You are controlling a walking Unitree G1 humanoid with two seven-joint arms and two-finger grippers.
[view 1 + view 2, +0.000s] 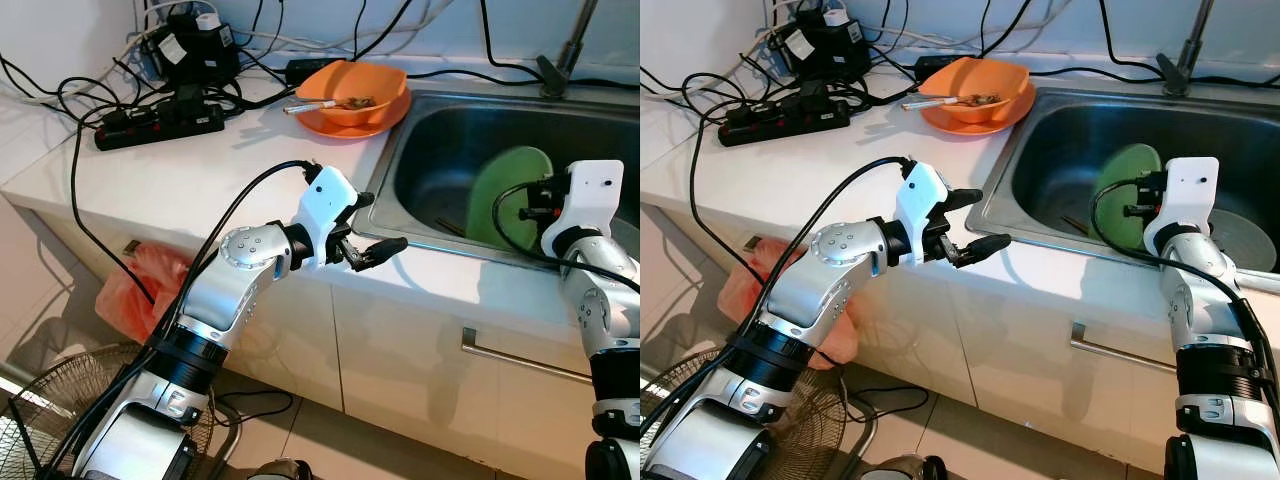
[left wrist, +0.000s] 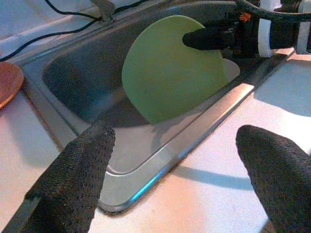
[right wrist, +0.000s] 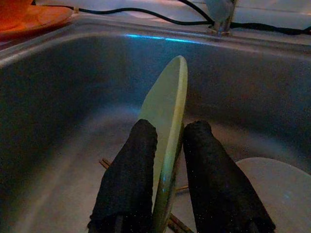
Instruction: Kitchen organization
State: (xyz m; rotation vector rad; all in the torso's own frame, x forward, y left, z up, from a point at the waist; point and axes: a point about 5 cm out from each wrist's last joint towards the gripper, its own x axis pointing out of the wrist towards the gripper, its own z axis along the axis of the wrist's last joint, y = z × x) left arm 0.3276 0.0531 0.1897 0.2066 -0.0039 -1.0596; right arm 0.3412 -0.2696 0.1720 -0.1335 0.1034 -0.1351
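Right gripper [image 3: 165, 194] clamped on green plate [image 3: 167, 131], both fingers pinching its edge, plate held upright on edge inside the steel sink [image 1: 440, 130]. Chopsticks [image 3: 104, 164] and a white plate [image 3: 272, 179] lie on the sink bottom just beneath the gripper. Left gripper [image 1: 375, 235] fingers apart, hovering over the counter edge [image 1: 420, 285], plate well ahead of it.

I see the stainless steel sink [image 1: 420, 150] set into the white countertop [image 1: 200, 170] to my right. Inside it the round green plate [image 1: 505, 195] stands on edge, with thin brown chopsticks [image 3: 104, 164] on the basin floor beneath. Left of the sink sits the orange bowl [image 1: 352, 90] on its orange plate [image 1: 385, 118]; further left lies the black power strip [image 1: 160, 120].
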